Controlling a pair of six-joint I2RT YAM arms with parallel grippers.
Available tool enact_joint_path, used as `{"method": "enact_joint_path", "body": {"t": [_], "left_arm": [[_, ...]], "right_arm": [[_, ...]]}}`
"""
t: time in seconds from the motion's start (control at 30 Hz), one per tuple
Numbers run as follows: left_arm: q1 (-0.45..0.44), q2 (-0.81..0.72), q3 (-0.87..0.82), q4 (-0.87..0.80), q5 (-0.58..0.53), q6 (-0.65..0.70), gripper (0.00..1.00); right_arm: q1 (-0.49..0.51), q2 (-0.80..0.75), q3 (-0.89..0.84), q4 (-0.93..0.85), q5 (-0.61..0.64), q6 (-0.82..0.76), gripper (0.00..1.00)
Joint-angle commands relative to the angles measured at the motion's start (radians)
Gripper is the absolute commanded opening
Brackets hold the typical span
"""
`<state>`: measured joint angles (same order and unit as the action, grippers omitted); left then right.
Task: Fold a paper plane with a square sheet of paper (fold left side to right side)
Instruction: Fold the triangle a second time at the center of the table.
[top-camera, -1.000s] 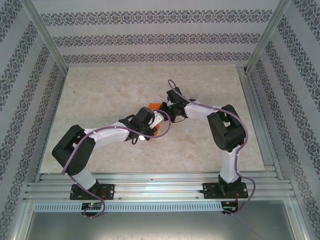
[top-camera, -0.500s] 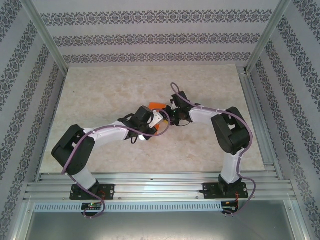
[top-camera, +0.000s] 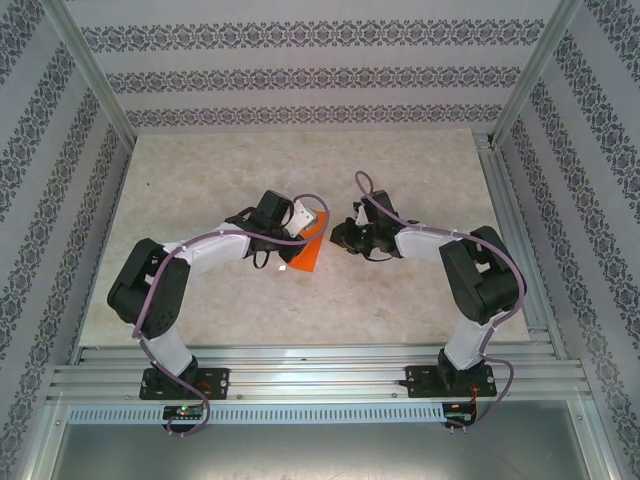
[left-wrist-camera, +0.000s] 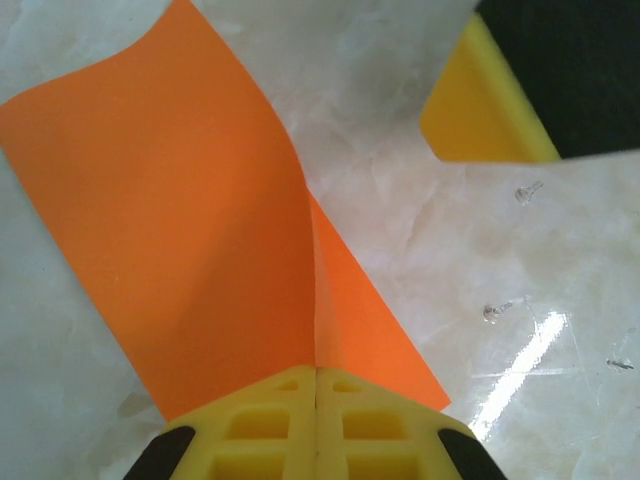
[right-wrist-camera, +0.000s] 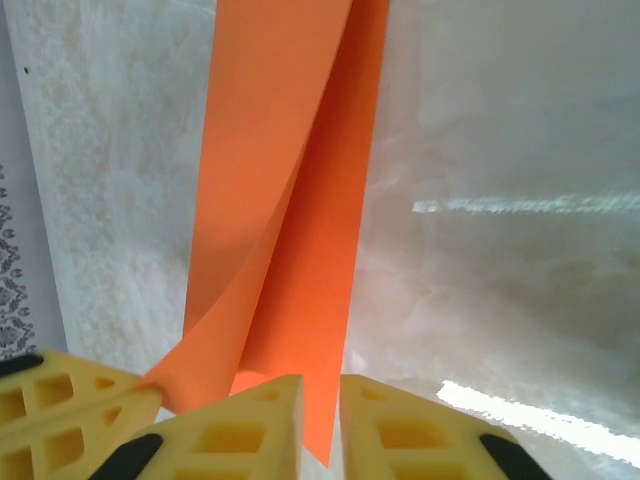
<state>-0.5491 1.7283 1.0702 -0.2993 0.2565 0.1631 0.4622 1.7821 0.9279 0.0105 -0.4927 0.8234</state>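
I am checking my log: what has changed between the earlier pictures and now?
The left gripper, shut on the paper, moved toward the far edge of the table. The right gripper drew back rightward, now apart from the paper. The arm bases stayed put.

Thin, matt, smooth orange square sheet of paper (left-wrist-camera: 190, 230), glossy marble-look tabletop (left-wrist-camera: 420, 260) with glare, matt yellow moulded plastic left gripper (left-wrist-camera: 316, 385), brushed metal rails (top-camera: 320, 372)

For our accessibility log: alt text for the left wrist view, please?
The left gripper, shut, pinches an orange paper sheet curled into a loose fold over a pale marble table; another yellow finger shows top right.
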Motion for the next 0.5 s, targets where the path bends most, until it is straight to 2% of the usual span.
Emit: {"method": "enact_joint_path", "body": {"t": [0.0, 0.27, 0.47], "left_arm": [[0.021, 0.022, 0.033, -0.050, 0.055, 0.044, 0.00], [0.055, 0.027, 0.049, -0.073, 0.068, 0.036, 0.00], [0.062, 0.021, 0.044, -0.104, 0.027, -0.006, 0.05]], "right_arm": [[0.044, 0.015, -0.008, 0.087, -0.013, 0.029, 0.13], [0.104, 0.066, 0.010, 0.104, 0.000, 0.062, 0.12], [0.124, 0.083, 0.030, 0.074, 0.018, 0.058, 0.11]]}}
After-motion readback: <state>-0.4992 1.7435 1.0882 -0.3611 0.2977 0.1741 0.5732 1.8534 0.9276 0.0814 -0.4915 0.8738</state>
